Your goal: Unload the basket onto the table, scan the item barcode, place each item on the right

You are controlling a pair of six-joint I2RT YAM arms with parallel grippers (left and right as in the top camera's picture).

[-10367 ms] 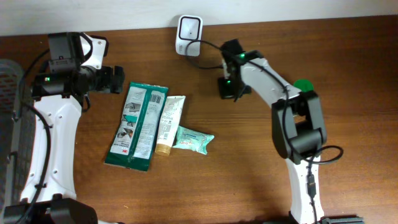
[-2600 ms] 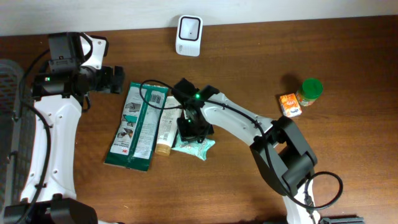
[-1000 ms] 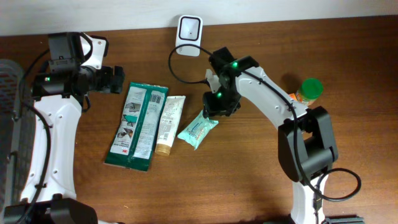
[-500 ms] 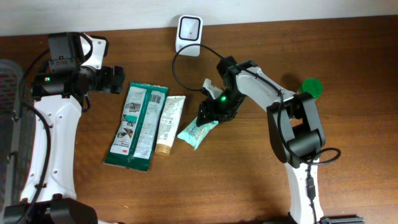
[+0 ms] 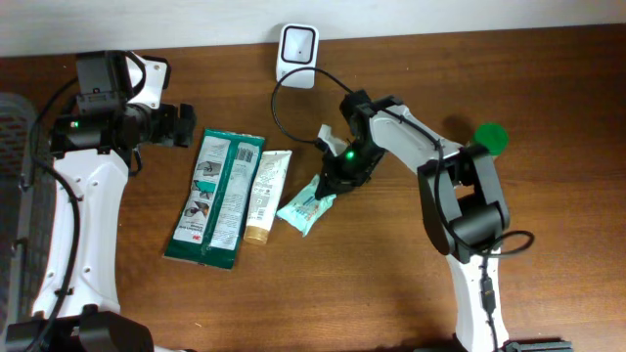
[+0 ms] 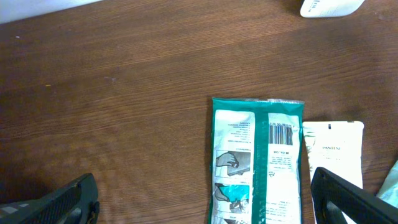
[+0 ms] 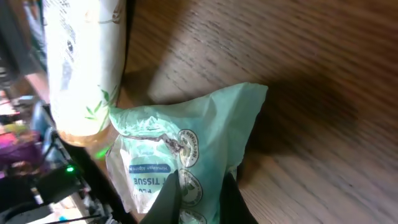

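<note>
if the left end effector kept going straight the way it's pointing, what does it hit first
Most likely the top edge of the green packet, lying just ahead of the open left end effector with only bare table between. Its height is unclear, so it might pass over.

Bright even light; overhead sharp; rt wrist view blurry, shadowed.
</note>
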